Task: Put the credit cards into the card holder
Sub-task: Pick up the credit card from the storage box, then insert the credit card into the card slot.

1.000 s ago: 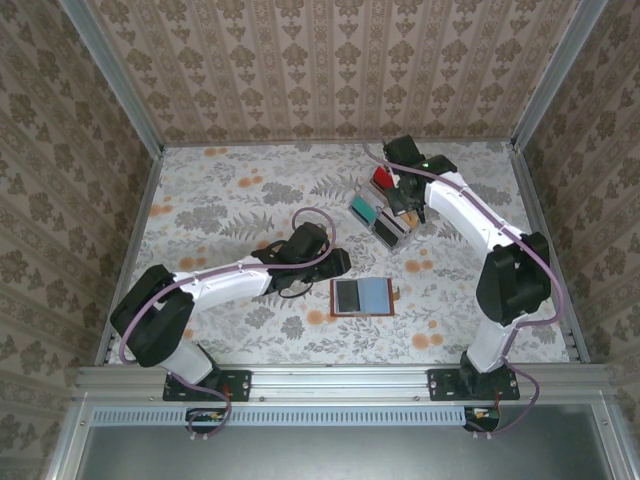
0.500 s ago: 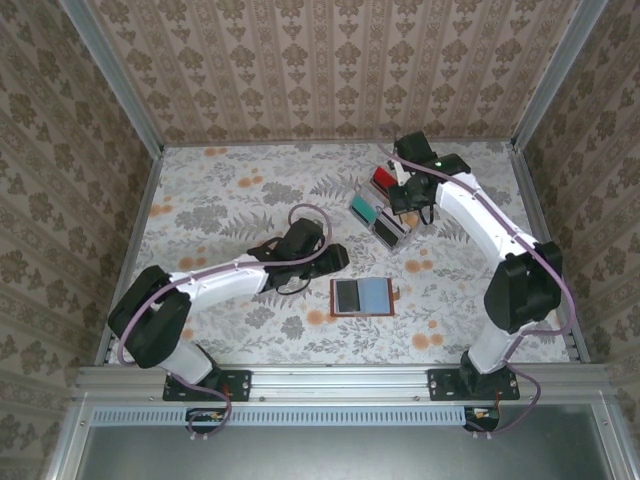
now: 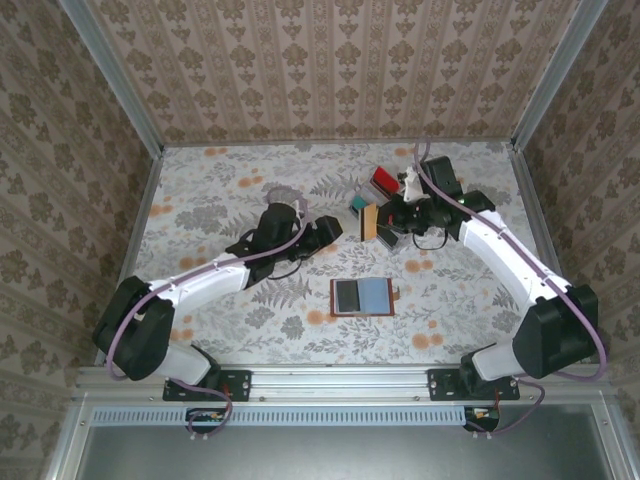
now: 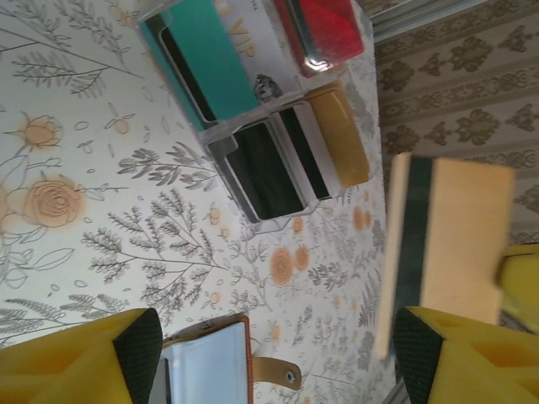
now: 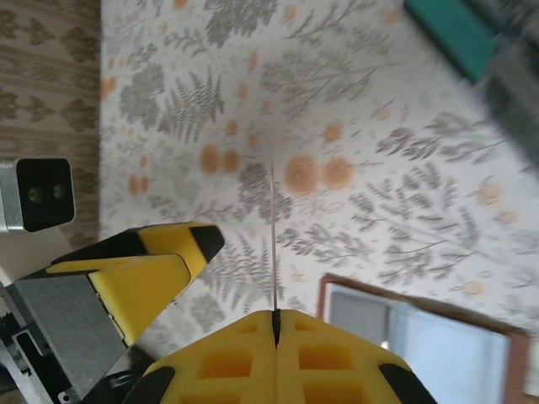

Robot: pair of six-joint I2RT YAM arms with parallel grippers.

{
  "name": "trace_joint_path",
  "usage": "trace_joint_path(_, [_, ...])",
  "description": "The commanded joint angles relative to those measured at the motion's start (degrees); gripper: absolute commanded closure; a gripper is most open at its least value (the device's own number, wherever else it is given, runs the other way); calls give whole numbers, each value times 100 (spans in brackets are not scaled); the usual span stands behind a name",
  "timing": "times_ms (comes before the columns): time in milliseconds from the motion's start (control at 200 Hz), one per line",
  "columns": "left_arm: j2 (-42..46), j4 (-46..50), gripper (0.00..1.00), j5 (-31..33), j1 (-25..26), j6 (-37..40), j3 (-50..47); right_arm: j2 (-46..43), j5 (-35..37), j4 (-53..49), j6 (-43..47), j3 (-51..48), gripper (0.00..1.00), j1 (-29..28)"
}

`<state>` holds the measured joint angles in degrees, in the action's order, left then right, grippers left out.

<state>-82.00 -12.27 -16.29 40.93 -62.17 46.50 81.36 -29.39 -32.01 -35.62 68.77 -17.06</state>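
The right fingers (image 5: 337,358) are clamped on a tan card (image 4: 459,244), held above the tabletop (image 3: 220,200) just beyond the open holder (image 3: 361,296), beside the rack (image 4: 221,156). The left fingers (image 4: 135,341) are apart, beyond the holder's left corner. Carrying looks to be the step in hand. The card hangs on edge, its long axis seemingly level and pointing toward the holder. Next it needs passing over to the left fingers.

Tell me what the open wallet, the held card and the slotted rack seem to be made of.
Wallet: brown leather or imitation, matte, with a snap tab.
Card in the right tool: probably thin stiff plastic, tan with a dark stripe; seen edge-on it stays straight.
Rack: likely clear hard plastic; see-through walls, glossy highlights.
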Motion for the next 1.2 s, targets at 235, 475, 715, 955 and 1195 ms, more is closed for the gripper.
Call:
trace_joint_path(235, [-118,-1279,20,-809,-146,-555,106,-349,-1548,1449,-1150,-650,99,28])
trace_joint_path(475, [-324,-1974,45,-1104,-138,-1106,159,-272,-1615,1752,-1668,-867,99,40])
trace_joint_path(715, [-556,-2032,80,-1121,-138,-1742,131,-38,-1691,2552,-3090,-1212,97,38])
trace_joint_path(955, [-720,-2809,100,-943,-125,-2780,-247,-46,-1509,2733,-3572,-1354,86,28])
trace_joint_path(1195, [-697,-3475,100,-552,11,-3913,-616,-24,-1495,2723,-3514,-1317,68,-6])
